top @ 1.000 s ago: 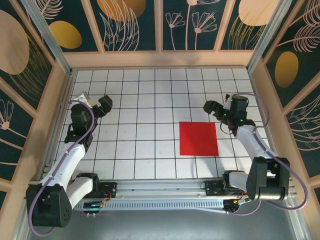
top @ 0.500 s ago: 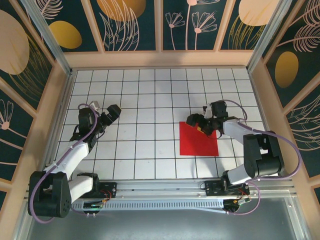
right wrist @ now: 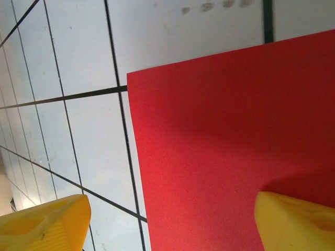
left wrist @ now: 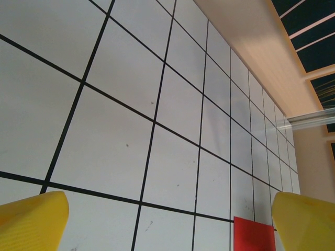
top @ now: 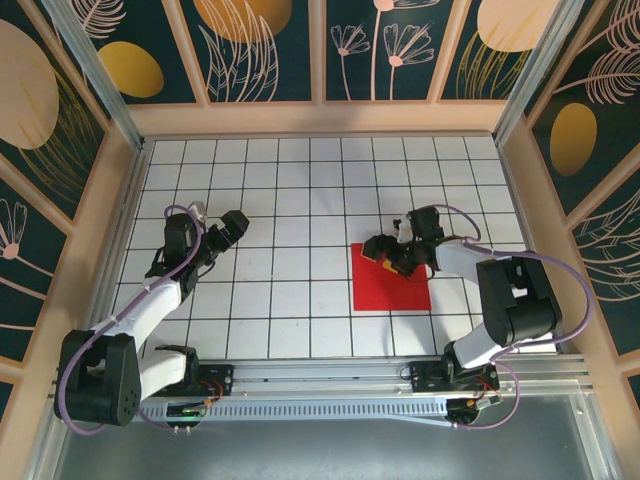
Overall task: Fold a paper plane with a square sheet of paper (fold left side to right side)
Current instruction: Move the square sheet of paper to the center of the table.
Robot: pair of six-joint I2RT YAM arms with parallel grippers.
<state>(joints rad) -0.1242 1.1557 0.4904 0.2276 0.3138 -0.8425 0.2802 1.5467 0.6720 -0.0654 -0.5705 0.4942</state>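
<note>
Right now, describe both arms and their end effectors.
The left arm and right arm have white links, black joints and a looping lilac cable each. The left end effector and right end effector are black with yellow fingertips.

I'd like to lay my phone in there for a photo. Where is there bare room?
The grid table is bare along the far wall, and in the middle between the left gripper and the square sheet of paper. It is crowded right of centre, where the partly open right gripper is low over the sheet's far-left corner.
</note>
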